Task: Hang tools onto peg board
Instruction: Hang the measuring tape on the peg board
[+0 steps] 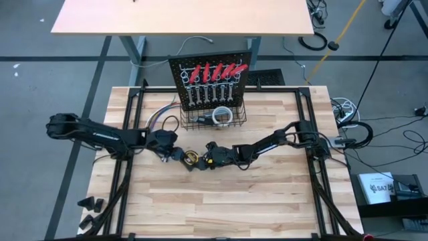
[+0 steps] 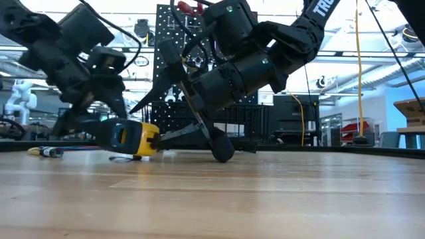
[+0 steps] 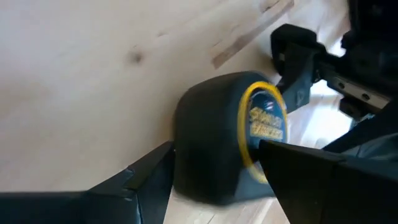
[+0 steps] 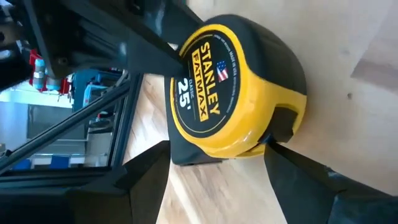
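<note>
Yellow tape measure (image 1: 191,159): lying on the tabletop (image 1: 221,201) in front of the peg board, between the two claws; the low view is showing it resting on the wood with its yellow part facing the right arm.
Left claw (image 3: 208,165): reaching in from the left side of the tabletop; its two dark fingers (image 3: 134,186) are standing wide apart, one on each side of the tape measure's black casing. Whether the pads are pressing on the casing cannot be told.
Right claw (image 4: 214,155): reaching in from the right side, angled down toward the tabletop; its fingers (image 4: 140,180) are also spread wide and are straddling the yellow-and-black body. Contact is not clear; the fingers are sitting just beside the casing edges.
Grip status: both claws are flanking the same tape measure from opposite sides; the item is sitting on the wood, not lifted.
Peg board (image 1: 210,84): standing upright at the far edge of the tabletop, well apart from the tape measure.
Red-handled tools (image 1: 217,70): hanging in a row along the upper part of the peg board.
Silver wrenches (image 1: 208,95): hanging in a row just below the red handles.
Wire basket (image 1: 200,120): sitting at the base of the peg board and holding a white tape roll (image 1: 223,115).
Coloured wires (image 1: 160,117): lying on the tabletop left of the basket.
</note>
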You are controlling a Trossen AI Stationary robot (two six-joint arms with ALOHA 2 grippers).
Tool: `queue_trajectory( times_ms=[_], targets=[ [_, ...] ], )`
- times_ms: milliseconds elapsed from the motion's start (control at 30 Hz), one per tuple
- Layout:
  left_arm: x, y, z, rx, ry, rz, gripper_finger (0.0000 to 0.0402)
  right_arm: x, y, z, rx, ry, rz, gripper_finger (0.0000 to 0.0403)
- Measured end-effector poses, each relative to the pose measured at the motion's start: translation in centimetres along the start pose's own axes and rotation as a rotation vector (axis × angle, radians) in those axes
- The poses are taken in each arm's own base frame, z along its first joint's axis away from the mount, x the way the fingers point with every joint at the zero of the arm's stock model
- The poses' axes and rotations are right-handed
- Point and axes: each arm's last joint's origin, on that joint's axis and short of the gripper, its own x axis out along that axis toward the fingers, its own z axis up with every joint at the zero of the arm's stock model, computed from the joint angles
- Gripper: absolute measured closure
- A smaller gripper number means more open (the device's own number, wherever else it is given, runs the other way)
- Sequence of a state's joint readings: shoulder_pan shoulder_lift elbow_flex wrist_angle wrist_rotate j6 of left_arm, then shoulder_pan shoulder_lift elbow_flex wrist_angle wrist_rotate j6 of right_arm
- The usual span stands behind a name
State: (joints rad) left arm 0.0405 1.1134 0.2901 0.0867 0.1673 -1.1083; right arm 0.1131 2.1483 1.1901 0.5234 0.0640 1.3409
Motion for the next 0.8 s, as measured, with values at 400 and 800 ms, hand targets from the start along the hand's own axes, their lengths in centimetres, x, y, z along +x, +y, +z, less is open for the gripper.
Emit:
queue_trajectory(
  times_ms=[400,800],
  targets=[
    [2.7,-0.2,0.5,-0.001,0.061,-0.094,0.0164,0.0,-0.1,-0.3,-0.046,0.023,-0.008,0.0152],
    [2.4,-1.1,0.0,-0.014,0.167,-0.164,0.0164,0.2,0.0,-0.3,-0.083,0.034,0.038,0.0152]
  ],
)
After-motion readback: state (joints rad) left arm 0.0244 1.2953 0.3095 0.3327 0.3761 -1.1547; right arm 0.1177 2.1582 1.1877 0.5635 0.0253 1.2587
